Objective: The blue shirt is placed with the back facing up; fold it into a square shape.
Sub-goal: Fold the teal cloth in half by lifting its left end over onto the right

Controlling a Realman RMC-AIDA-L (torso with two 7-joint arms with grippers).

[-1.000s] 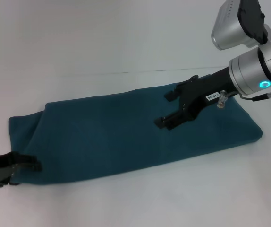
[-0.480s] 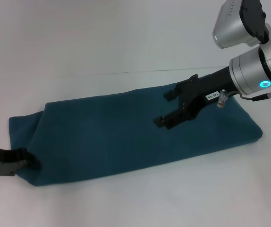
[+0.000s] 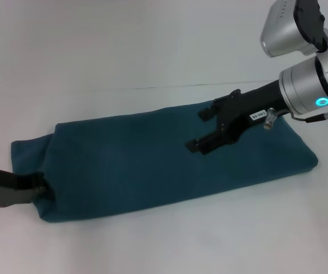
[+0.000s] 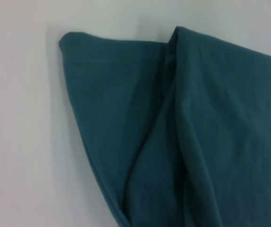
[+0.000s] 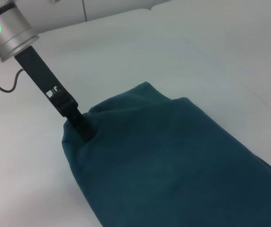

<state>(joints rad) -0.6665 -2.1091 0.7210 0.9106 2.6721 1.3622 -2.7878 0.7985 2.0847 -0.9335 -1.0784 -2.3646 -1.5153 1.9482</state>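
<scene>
Since a second ago the left gripper [image 3: 38,187] has slid onto the shirt [image 3: 152,165], pinching its near-left corner. Right gripper [image 3: 201,130] hovers spread over the long strip on the table [image 3: 152,45]. Next, probably grip the far end with the right gripper.

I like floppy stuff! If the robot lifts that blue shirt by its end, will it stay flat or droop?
Probably droop: the blue shirt lies in soft folds. The left gripper at its corner would likely drag only that end, and the layers may slide apart.
</scene>
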